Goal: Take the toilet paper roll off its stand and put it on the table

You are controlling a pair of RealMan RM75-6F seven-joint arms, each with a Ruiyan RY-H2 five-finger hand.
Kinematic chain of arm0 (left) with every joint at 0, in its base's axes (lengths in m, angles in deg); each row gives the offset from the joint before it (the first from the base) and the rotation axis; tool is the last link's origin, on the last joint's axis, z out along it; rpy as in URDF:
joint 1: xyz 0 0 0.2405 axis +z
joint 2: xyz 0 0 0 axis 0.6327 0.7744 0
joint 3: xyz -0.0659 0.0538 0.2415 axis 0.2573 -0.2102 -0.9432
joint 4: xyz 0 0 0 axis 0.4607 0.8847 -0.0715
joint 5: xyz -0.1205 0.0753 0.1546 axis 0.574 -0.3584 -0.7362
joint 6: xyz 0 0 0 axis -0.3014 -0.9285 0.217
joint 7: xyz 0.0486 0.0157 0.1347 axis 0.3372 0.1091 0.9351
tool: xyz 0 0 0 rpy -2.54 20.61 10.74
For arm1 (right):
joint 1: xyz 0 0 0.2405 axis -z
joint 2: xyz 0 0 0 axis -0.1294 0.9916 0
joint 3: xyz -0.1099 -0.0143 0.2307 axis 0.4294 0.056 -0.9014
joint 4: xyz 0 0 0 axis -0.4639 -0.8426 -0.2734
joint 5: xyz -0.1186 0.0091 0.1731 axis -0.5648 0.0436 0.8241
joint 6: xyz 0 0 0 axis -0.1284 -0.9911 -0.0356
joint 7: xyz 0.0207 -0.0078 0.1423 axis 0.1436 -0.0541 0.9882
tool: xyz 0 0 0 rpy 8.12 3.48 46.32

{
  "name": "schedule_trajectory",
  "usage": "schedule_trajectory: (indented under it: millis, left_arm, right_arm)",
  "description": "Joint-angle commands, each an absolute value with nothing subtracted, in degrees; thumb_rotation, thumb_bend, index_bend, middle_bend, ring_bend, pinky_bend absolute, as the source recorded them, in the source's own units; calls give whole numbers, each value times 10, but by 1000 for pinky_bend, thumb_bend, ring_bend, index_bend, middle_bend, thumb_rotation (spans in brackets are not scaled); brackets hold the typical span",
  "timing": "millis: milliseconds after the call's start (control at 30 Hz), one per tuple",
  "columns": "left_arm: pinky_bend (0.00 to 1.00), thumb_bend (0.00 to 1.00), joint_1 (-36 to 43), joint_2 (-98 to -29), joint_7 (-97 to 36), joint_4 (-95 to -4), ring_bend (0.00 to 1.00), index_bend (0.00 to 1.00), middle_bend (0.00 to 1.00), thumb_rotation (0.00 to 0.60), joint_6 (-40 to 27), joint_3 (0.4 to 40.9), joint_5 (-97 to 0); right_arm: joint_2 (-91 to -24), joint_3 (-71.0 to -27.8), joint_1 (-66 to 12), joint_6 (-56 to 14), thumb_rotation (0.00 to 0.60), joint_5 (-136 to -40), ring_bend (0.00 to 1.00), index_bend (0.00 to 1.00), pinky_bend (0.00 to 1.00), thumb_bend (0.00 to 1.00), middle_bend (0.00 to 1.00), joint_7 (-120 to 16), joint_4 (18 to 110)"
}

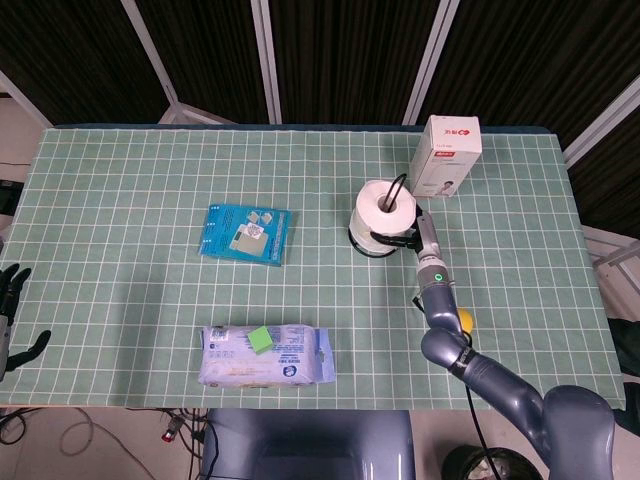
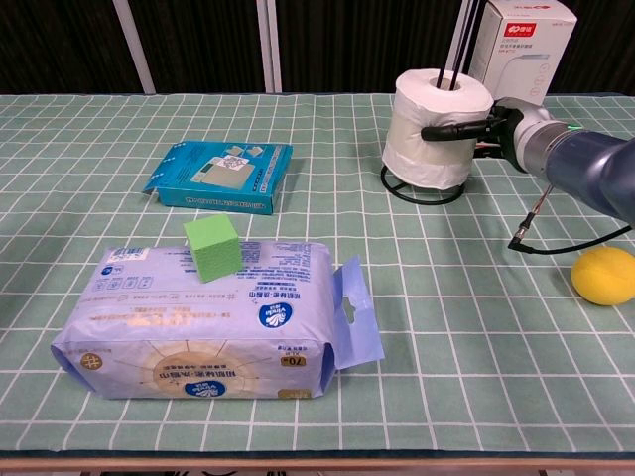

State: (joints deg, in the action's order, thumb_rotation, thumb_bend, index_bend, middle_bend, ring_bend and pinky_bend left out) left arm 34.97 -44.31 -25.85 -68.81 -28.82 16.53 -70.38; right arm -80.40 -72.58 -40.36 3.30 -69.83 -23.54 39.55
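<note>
White toilet paper roll (image 2: pixel 440 127), gripped by your right hand (image 2: pixel 493 127), sits raised above the stand's (image 2: pixel 422 190) wire base.

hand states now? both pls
Left hand: holds nothing, fingers apart, open at the table's left edge.
Right hand: fingers grip the toilet paper roll, raised off the stand's base ring.

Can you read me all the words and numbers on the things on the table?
"70": a small number on the front of the wipes pack; its other print is too small to read.
White box: red logo and grey lines, too blurred to read.
Blue packet: print too small to read.
Toilet paper roll, green cube: no text.
</note>
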Motion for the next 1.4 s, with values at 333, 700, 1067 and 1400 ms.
schedule_trajectory:
  millis: [333, 700, 1067, 1400]
  left_arm:
    - [0, 241, 350, -444, -254, -691, 0, 34, 0, 600, -289, 165, -702]
    - [0, 241, 350, -448, -242, -694, 0, 34, 0, 600, -290, 162, -707]
    - [0, 241, 351, -450, -235, -694, 0, 34, 0, 600, -291, 163, -705]
    - [0, 241, 350, -451, -234, -693, 0, 34, 0, 600, -289, 163, -704]
  right_arm:
    - [-687, -741, -376, 54, 600, -710, 403, 434, 297, 0, 357, -261, 527]
    - [-496, -773, -354, 35, 600, -619, 403, 434, 297, 0, 356, -352, 718]
    - [-323, -808, -322, 80, 600, -557, 403, 434, 297, 0, 356, -340, 825]
    - [-243, -804, -291, 99, 600, -569, 403, 434, 297, 0, 356, -322, 835]
